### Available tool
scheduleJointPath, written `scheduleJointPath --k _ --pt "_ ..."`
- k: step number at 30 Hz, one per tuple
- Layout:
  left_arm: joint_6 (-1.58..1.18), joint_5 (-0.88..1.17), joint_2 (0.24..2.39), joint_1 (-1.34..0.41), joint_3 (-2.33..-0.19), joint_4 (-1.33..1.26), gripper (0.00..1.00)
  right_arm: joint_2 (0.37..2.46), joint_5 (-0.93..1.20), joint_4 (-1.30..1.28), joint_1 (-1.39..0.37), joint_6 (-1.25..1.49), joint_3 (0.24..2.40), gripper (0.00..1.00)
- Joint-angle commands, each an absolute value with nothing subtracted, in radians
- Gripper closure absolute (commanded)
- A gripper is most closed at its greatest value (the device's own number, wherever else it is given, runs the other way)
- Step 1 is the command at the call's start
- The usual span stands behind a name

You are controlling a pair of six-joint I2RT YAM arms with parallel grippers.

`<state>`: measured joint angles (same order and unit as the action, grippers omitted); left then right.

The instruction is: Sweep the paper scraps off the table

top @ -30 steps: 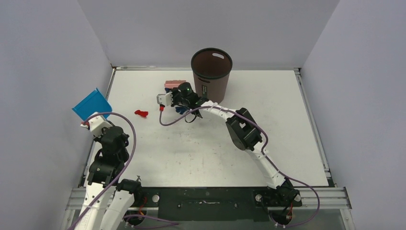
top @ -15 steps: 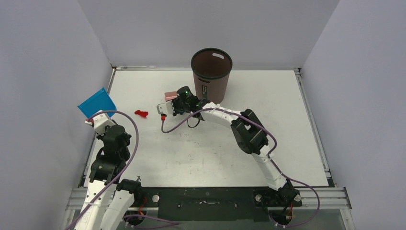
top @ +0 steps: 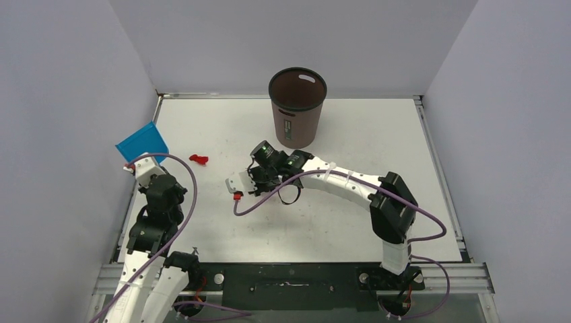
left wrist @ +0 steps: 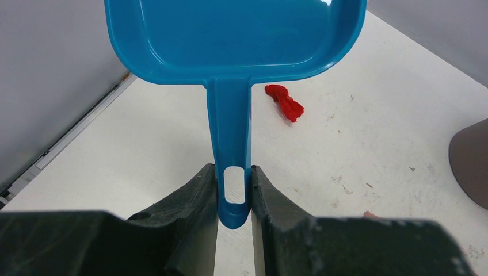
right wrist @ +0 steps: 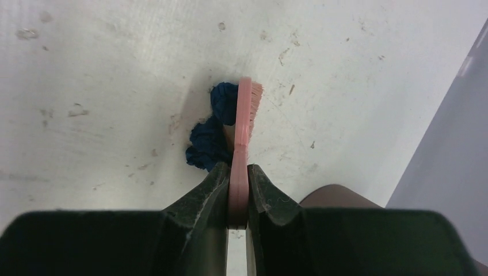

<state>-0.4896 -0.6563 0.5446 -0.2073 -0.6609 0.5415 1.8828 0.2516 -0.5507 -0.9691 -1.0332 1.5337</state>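
Observation:
My right gripper point(right wrist: 237, 169) is shut on the handle of the pink hand brush point(right wrist: 244, 123), whose bristles touch the table point(top: 377, 134). Two dark navy paper scraps point(right wrist: 208, 141) lie against the brush's left side. In the top view my right gripper point(top: 256, 178) covers them at mid-table. A red paper scrap point(top: 198, 159) lies alone to the left and also shows in the left wrist view point(left wrist: 285, 102). My left gripper point(left wrist: 234, 172) is shut on the handle of the blue dustpan point(left wrist: 230, 34), held above the table's left edge point(top: 143, 142).
A brown waste bin point(top: 297, 106) stands at the back centre, behind my right arm; its edge also shows in the right wrist view point(right wrist: 339, 195). Pale grey walls enclose the table on the left, back and right.
My right gripper has dragged the brush from beside the bin toward the front of the table, with navy scraps alongside. The dustpan has shifted slightly right. The red scrap has not moved.

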Motion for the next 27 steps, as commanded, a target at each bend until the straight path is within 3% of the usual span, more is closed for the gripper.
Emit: scheduleJointPath --k 1,11,18,22,27 --pt "-0.480 -0.673 0.537 -0.200 -0.668 0.489 1.00 1.829 0.267 -0.672 -0.987 -0.924 1.653 0.95" --pt "-0.503 -0.707 0.522 -0.201 -0.668 0.497 1.00 2.012 0.209 -0.416 -0.985 -1.083 1.874 0.95" --pt "-0.508 -0.720 0.528 -0.204 -0.666 0.500 1.00 2.210 0.253 -0.075 -0.996 -1.154 1.916 0.95" --pt "-0.508 -0.721 0.539 -0.205 -0.664 0.497 1.00 2.296 0.218 0.252 -1.010 -1.178 1.880 0.95" --pt "-0.506 -0.711 0.546 -0.206 -0.665 0.495 1.00 2.377 0.239 0.352 -1.022 -1.193 1.910 0.95"
